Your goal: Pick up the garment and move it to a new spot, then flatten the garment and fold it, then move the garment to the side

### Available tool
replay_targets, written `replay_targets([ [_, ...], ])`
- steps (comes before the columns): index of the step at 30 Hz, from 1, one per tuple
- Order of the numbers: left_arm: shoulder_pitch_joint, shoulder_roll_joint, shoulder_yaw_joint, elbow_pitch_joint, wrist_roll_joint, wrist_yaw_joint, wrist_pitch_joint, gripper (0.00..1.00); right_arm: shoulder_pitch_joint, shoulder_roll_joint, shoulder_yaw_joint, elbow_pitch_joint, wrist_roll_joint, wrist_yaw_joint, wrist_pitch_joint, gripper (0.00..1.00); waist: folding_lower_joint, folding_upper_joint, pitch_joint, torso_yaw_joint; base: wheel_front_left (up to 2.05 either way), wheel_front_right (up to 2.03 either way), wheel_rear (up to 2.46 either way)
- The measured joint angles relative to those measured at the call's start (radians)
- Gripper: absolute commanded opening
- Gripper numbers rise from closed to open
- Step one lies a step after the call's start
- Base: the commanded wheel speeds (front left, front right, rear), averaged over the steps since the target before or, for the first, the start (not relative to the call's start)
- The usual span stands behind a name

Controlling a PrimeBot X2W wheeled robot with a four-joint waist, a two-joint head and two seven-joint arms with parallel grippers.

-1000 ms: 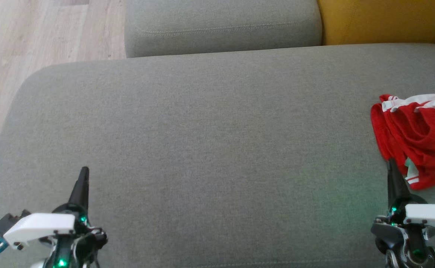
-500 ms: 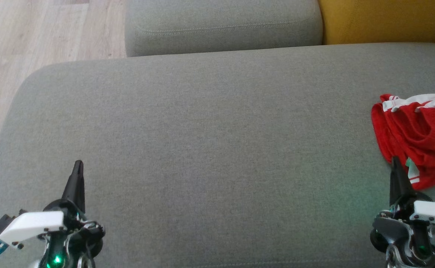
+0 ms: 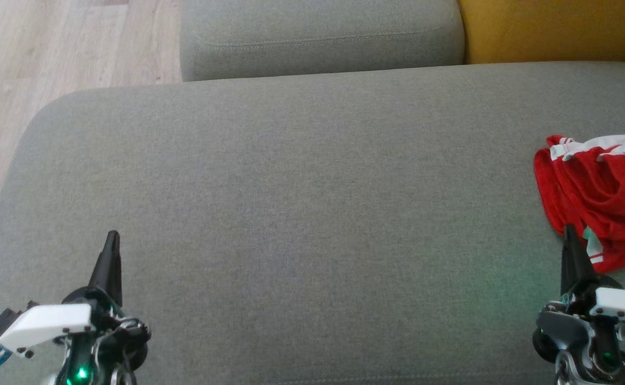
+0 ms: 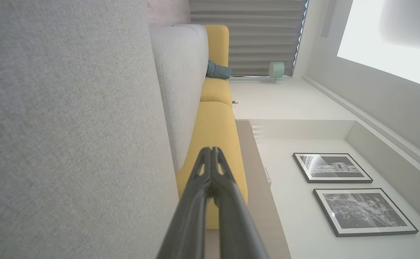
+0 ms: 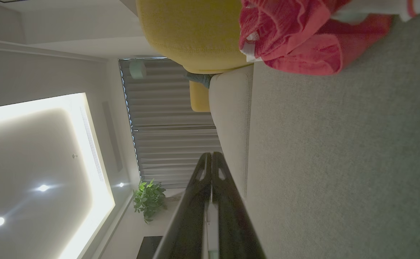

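Note:
The garment (image 3: 607,198) is a crumpled red piece with white stripes, lying at the right edge of the grey sofa seat (image 3: 302,203). It also shows at the top of the right wrist view as a red bunch (image 5: 303,36). My right gripper (image 3: 569,231) is shut and empty, its tip just in front of the garment's near edge. The same shut fingers (image 5: 211,155) rise in the right wrist view. At the lower left my left gripper (image 3: 112,235) is shut and empty, far from the garment, and its closed fingertips (image 4: 211,149) meet in the left wrist view.
A grey back cushion (image 3: 318,37) and a yellow cushion (image 3: 553,29) run along the far side of the seat. Wooden floor (image 3: 50,59) lies beyond the seat's left end. The seat's middle is bare grey fabric.
Both grippers moved forward a little away from me over the first half second, the left one also shifting left. Since then nothing has moved. The garment lies as before.

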Motion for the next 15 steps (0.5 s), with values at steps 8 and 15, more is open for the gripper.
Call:
replay_targets([
  [8,0.0,-0.001,0.002,0.0,0.0,0.0,0.0,0.0,0.0,0.0,-0.002,0.0,0.0,0.0,0.0,0.0,0.0,0.0,0.0,0.0,0.0,0.0,0.0],
  [15,0.0,-0.002,0.009,0.0,0.0,0.0,0.0,0.0,0.0,0.0,-0.002,0.0,0.0,0.0,0.0,0.0,0.0,0.0,0.0,0.0,0.0,0.0,0.0],
])
